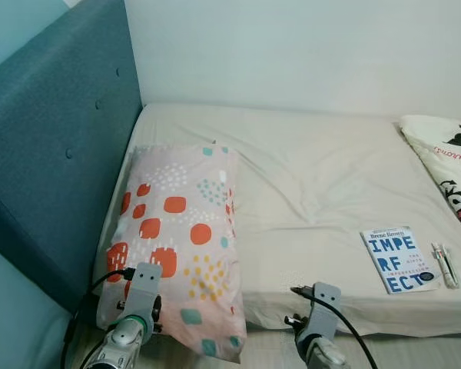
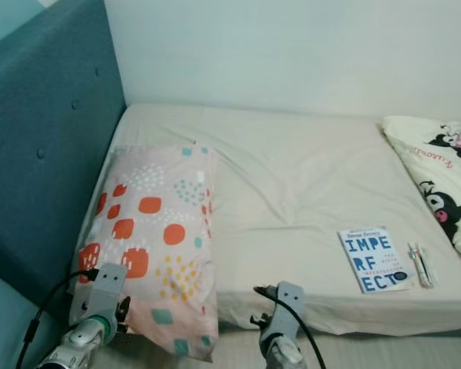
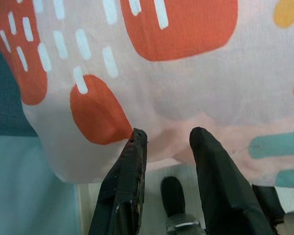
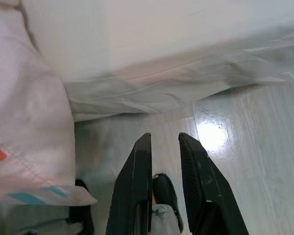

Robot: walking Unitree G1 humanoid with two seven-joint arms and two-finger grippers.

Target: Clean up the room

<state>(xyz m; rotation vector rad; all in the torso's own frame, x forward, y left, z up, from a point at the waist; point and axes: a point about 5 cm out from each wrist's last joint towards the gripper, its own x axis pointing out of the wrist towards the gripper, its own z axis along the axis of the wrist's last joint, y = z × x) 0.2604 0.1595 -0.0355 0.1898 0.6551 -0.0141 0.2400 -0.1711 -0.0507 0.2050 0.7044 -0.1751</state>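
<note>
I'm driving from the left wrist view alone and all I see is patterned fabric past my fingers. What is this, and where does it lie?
Observer: It's a pillow at the head of the bed, beside the blue headboard, its near end hanging over the mattress edge.
Operator: Where's my other arm?
Observer: The right gripper points down at the floor beside the bed, holding nothing.
Operator: Anything else to tidy?
Observer: A book lies near the bed's front edge, pens beside it.

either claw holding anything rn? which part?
Nothing held. Left claw is open, its fingertips right at the lower edge of the patterned pillow, with no fabric pinched. Right claw hangs open over the floor.
</note>
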